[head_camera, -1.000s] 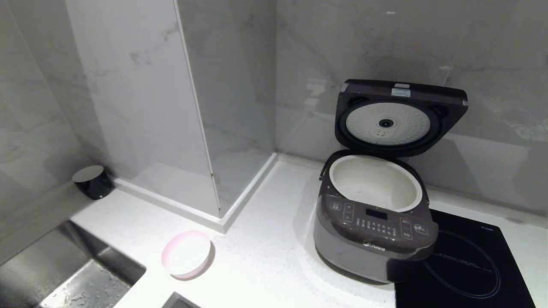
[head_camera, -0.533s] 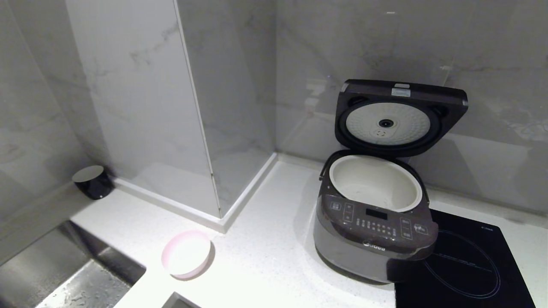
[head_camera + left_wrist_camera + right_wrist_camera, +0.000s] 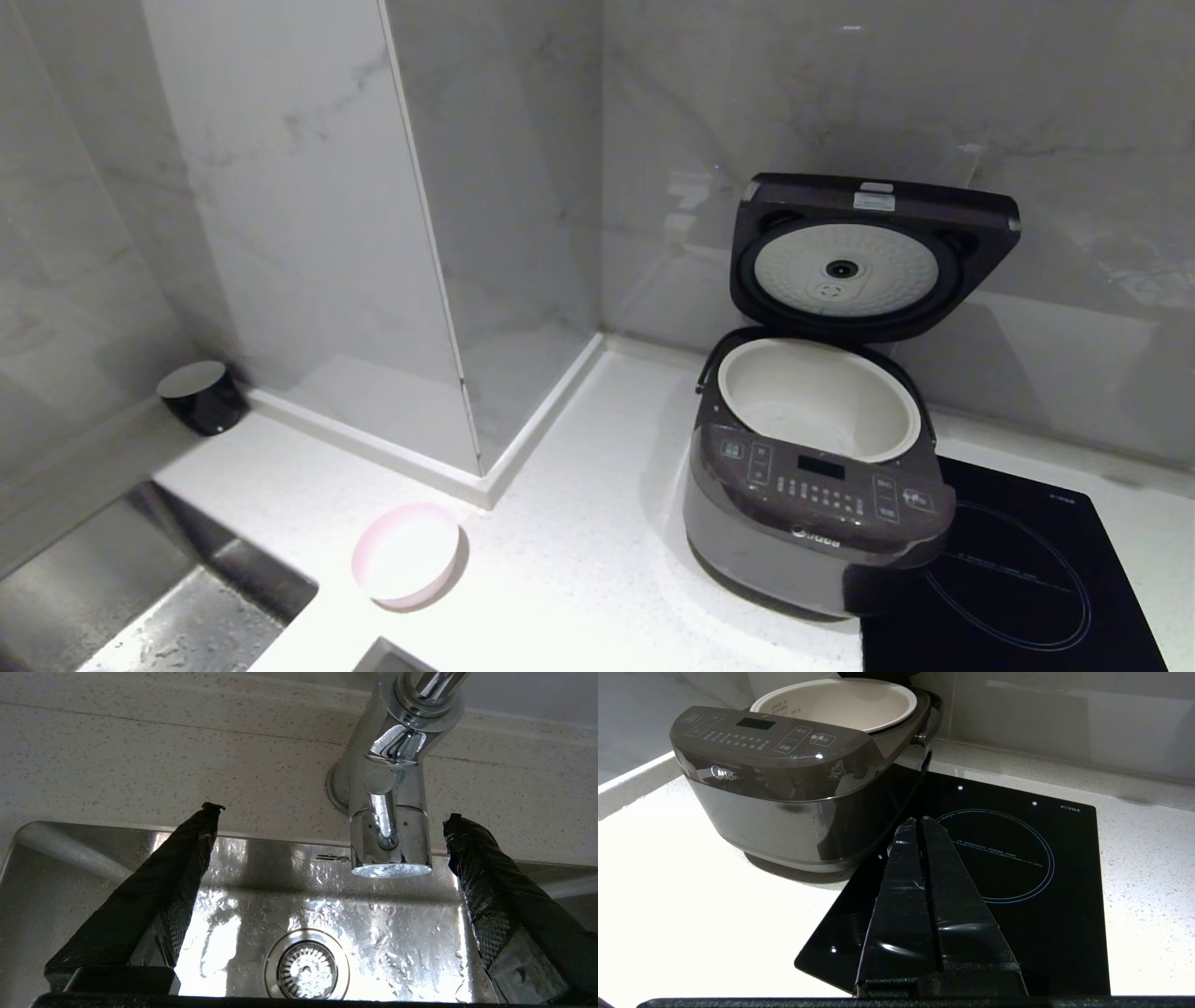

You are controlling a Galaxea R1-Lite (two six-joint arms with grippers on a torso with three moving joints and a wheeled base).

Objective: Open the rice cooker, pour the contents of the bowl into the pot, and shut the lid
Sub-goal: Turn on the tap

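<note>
Now, from the head view, the rice cooker (image 3: 810,495) is seen on the counter (image 3: 579,560) with lid (image 3: 873,252) raised and pot (image 3: 819,399) exposed, the bowl (image 3: 407,554) well apart by the sink (image 3: 140,597). Left gripper (image 3: 329,816) is held spread wide over the sink, facing the faucet (image 3: 392,812). Right gripper (image 3: 917,821) is pressed closed above the hob (image 3: 1008,868), beside the cooker.

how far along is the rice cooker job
Done: the lid stands open over the pot. In hand: nothing; the open left tool is over the sink, the shut right tool over the hob. Left: the bowl sits unpoured on the counter; lid to close.
</note>
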